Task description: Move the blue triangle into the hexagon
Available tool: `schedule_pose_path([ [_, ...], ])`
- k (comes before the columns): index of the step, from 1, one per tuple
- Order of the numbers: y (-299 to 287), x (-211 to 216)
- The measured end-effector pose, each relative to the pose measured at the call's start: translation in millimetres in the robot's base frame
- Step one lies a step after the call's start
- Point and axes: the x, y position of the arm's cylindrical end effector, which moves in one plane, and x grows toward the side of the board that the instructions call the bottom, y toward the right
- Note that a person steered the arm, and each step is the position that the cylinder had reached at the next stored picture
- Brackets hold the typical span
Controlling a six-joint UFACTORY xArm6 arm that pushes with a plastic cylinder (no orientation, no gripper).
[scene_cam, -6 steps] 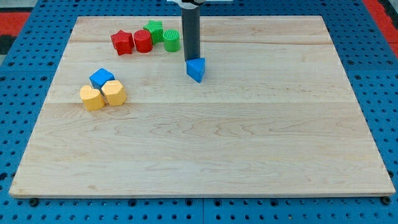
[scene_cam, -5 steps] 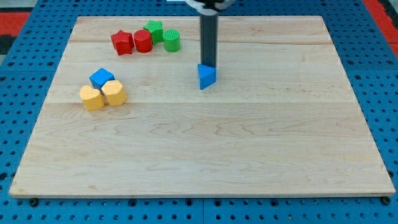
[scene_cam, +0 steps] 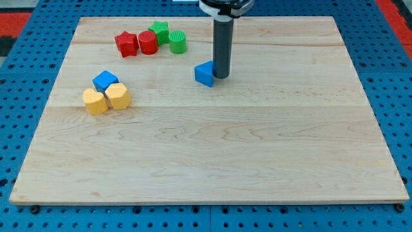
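Note:
The blue triangle [scene_cam: 204,74] lies on the wooden board [scene_cam: 257,142], a little above its middle. My tip [scene_cam: 221,77] stands right against the triangle's right side, touching it. The yellow hexagon [scene_cam: 118,95] sits at the view's left, packed together with a yellow heart [scene_cam: 95,102] on its left and a blue cube [scene_cam: 105,80] above it. The hexagon is well to the left of the triangle and slightly lower.
A red star [scene_cam: 127,44], a red cylinder [scene_cam: 148,42], a green star [scene_cam: 159,30] and a green cylinder [scene_cam: 177,42] cluster near the board's top, left of the rod. Blue pegboard [scene_cam: 19,96] surrounds the board.
My tip moved from behind the blue triangle round to its right side. The triangle first shifted right, then back left, and has turned a little.

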Motion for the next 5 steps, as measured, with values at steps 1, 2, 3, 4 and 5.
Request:
schedule_pose_path([
  [1, -4, -2],
  [2, -10, -24],
  [3, -10, -25],
  [4, -13, -25],
  [5, -50, -31],
])
